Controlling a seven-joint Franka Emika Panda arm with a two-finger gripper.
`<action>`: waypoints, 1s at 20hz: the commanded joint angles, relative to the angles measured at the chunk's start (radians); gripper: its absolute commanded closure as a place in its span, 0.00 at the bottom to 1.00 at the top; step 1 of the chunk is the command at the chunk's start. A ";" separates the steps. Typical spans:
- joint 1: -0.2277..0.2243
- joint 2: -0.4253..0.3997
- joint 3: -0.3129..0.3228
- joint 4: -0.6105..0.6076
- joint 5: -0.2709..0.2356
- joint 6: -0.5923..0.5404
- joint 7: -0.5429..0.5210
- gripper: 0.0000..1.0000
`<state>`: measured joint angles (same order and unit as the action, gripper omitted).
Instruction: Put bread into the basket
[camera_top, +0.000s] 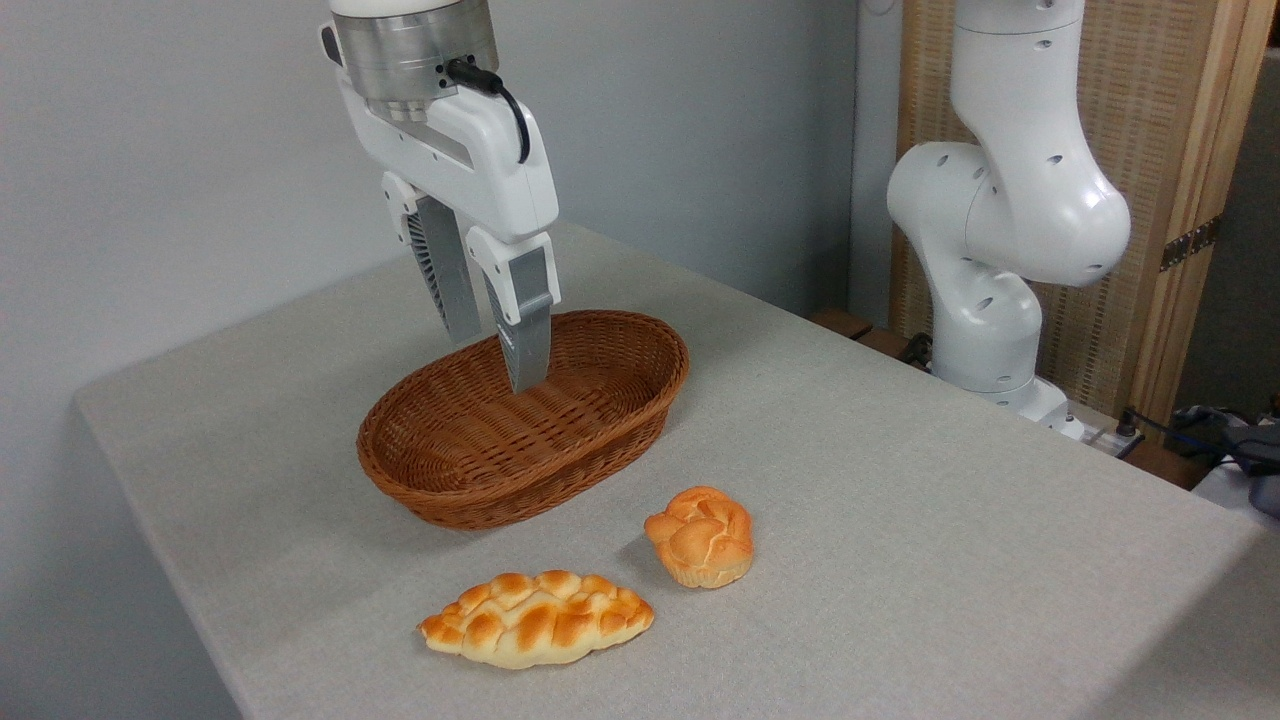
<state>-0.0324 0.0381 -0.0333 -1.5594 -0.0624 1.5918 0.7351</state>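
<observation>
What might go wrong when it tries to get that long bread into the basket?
1. The round bun lies close beside the bread; the gripper might nudge or grab it instead.
2. The bread is flat and low on the table, so the jaws might slip off.
3. The basket is shallow; a tilted loaf might catch the rim.

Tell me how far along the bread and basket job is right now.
Nothing is done yet: the basket holds nothing, and the long braided bread lies on the table in front of it, beside a small round bun. In hand: nothing, since the gripper hangs over the basket with its fingers fully open and empty. Left: reach the bread, grasp it, carry it over and set it in the basket.
</observation>
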 joint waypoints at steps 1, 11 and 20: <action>0.002 -0.049 0.000 -0.091 -0.014 0.101 0.026 0.00; 0.052 -0.023 0.010 -0.324 0.090 0.442 0.415 0.00; 0.062 0.020 0.010 -0.464 0.092 0.608 0.467 0.00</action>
<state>0.0298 0.0616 -0.0272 -1.9905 0.0220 2.1616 1.1564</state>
